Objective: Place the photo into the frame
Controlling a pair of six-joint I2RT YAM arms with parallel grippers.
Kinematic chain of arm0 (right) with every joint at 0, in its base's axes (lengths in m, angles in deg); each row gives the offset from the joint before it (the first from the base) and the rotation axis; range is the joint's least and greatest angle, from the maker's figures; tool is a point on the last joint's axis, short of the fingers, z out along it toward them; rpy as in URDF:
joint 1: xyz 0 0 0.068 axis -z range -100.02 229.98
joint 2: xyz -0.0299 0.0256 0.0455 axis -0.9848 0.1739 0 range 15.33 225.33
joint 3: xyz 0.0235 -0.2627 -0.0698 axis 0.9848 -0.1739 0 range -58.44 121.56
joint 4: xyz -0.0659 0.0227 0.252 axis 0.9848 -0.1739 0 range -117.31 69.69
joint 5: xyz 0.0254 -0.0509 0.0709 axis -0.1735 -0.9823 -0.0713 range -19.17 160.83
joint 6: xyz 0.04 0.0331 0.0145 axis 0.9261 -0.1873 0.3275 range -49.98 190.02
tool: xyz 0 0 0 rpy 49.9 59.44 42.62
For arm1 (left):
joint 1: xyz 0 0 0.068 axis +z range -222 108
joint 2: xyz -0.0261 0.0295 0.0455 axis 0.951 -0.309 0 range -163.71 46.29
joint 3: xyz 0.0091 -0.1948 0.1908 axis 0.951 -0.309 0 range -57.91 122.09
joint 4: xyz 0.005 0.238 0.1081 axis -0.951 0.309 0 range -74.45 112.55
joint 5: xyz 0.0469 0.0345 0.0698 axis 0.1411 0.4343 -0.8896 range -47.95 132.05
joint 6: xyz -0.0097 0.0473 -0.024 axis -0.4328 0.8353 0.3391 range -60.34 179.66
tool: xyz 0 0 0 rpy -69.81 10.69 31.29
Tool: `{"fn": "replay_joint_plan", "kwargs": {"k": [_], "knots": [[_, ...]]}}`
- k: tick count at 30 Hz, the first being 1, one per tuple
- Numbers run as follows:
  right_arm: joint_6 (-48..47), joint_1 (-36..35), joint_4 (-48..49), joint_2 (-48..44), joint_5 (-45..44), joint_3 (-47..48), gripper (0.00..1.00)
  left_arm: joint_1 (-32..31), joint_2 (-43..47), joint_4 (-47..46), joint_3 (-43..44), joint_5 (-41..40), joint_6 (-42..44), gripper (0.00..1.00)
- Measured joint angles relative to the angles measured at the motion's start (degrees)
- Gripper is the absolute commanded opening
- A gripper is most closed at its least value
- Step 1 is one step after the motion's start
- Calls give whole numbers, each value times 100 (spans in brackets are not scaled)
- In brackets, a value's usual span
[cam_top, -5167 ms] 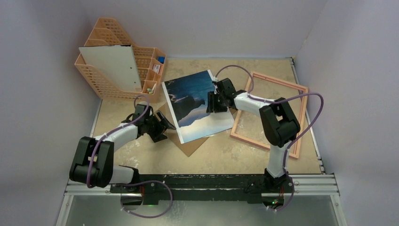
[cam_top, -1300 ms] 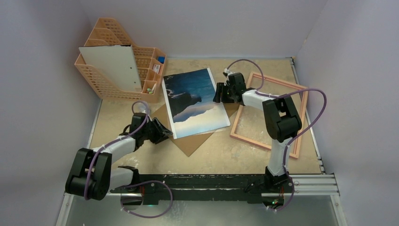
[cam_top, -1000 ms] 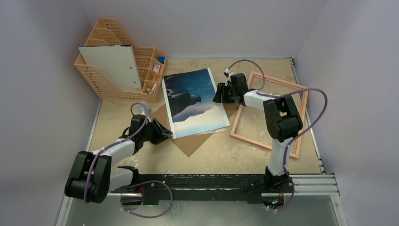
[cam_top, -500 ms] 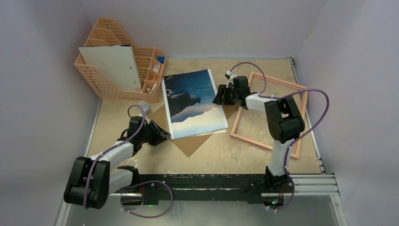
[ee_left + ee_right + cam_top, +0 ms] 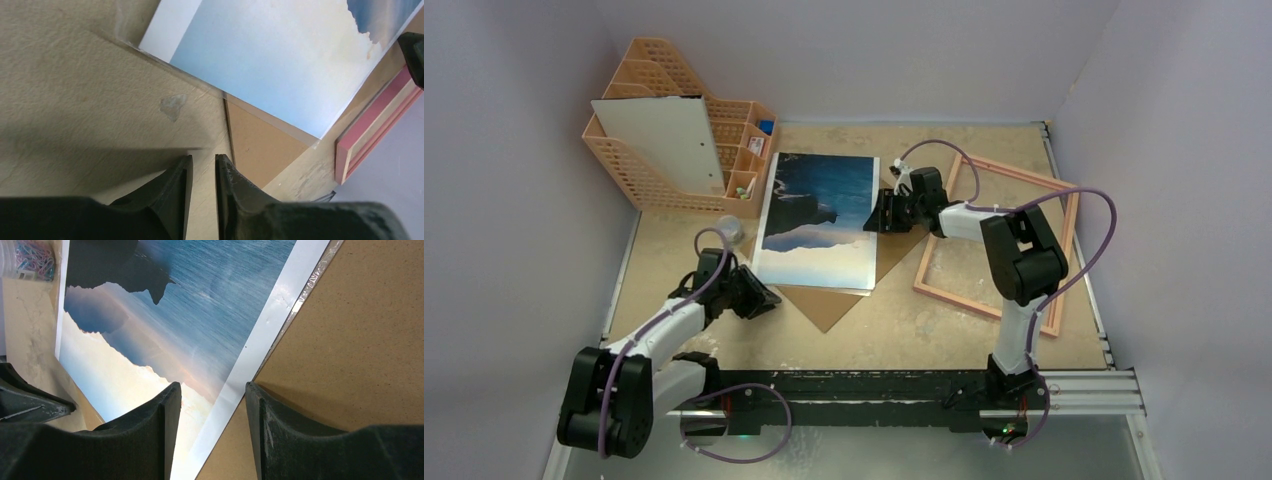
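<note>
The photo, blue sea and dark mountains face up, lies flat over a brown backing board at the table's middle. The pink frame lies flat to its right, apart from it. My right gripper is low at the photo's right edge. In the right wrist view its open jaws straddle the photo's white border and the board. My left gripper rests off the photo's near-left corner. Its jaws stand a narrow gap apart over bare table, holding nothing.
An orange mesh file rack with a white board leaning in it stands at the back left. A small clear tub of paper clips sits left of the photo. A clear sheet's edge shows under the photo. Walls close in on three sides.
The photo has swung and slid left, its near end moving left. My right gripper is almost where it was. The left arm drew back toward the near left and its jaws narrowed.
</note>
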Motion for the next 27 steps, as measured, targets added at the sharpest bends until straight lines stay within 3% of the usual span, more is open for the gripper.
{"fn": "replay_joint_plan", "kwargs": {"k": [6, 10, 17, 27], "knots": [[59, 0, -15, 0, -48, 0, 55, -13, 149, 522, 339, -815, 151, 61], [109, -44, -57, -70, -245, -20, 57, -7, 155, 844, 643, -1775, 313, 69], [249, -111, -323, -553, -660, -433, 59, 11, -127, 774, 852, -2671, 570, 71], [380, -107, -278, -660, -713, -601, 58, 396, -267, -1152, 258, -2304, 946, 64]]}}
